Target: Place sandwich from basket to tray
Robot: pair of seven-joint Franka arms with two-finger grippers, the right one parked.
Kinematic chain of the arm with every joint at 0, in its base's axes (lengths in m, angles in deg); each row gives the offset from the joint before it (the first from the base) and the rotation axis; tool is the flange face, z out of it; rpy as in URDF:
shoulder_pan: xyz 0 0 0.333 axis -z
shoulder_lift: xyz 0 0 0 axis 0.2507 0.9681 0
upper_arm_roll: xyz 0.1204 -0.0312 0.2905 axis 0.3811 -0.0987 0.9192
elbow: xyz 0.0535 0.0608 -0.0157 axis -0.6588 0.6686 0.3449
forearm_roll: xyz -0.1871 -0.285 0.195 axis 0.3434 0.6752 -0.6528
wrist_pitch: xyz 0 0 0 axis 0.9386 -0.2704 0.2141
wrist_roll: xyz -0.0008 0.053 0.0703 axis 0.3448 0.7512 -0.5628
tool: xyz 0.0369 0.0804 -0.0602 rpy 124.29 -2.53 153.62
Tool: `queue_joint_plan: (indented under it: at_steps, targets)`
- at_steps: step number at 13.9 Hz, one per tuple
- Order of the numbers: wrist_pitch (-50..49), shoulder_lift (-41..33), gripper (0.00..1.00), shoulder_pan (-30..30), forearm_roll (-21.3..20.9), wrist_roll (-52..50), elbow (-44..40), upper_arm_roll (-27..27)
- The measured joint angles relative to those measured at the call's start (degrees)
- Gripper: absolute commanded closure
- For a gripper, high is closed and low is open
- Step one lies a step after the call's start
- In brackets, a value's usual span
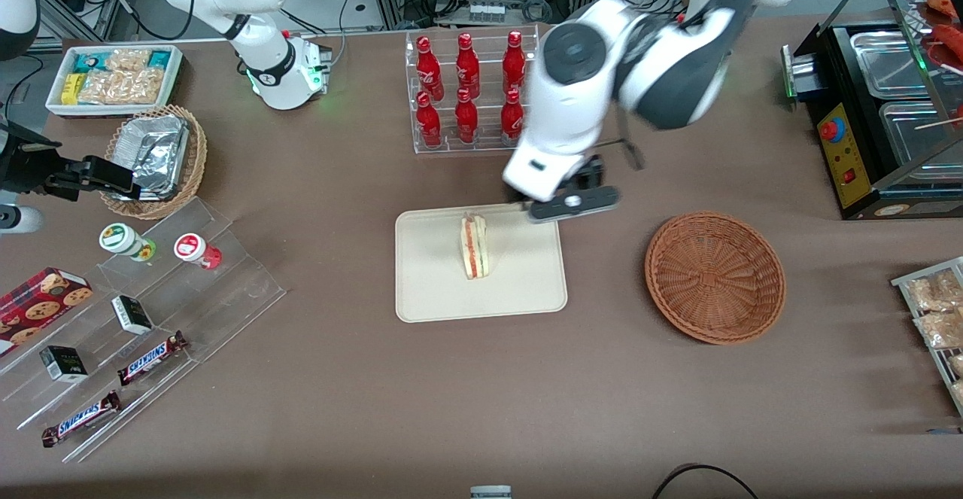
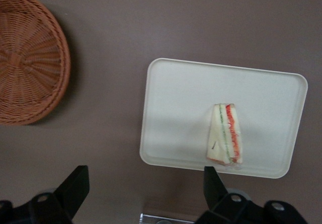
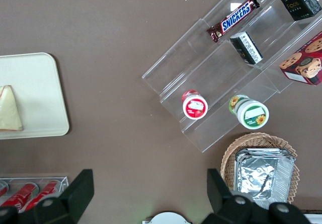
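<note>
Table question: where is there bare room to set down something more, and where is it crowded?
Bare table lies between the tray and the brown basket, and nearer the front camera than both. The tray has room beside the sandwich. The open gripper crowds the tray's edge nearest the bottle rack.

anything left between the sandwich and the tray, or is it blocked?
Nothing visible in the way. The sandwich already lies on the tray; the basket sits apart on the bare table. The gripper hangs open above the tray's edge, holding nothing.
</note>
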Motion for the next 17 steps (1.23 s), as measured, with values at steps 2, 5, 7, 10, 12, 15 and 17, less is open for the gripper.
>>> queue_joint_plan:
  at_steps: [2,5,7,10,12,15,17]
  targets:
    - [-5.3,-3.8,0.00,-4.1,0.0,6.2,0.3,0.1]
    - [-10.6,-9.7,0.00,-11.5,-0.1,17.6,2.3,0.2]
    - [-12.2,-13.4,0.00,-16.4,-0.1,25.6,4.8,0.3]
    - [-12.9,-17.5,0.00,-22.0,-0.1,35.6,8.2,0.4]
    - [-14.1,-18.7,0.00,-25.3,0.0,42.3,8.9,0.4]
    - [-15.4,-19.9,0.00,-29.0,0.0,47.3,9.0,0.4]
    - [-15.7,-20.6,0.00,-29.7,0.0,47.5,9.0,0.4]
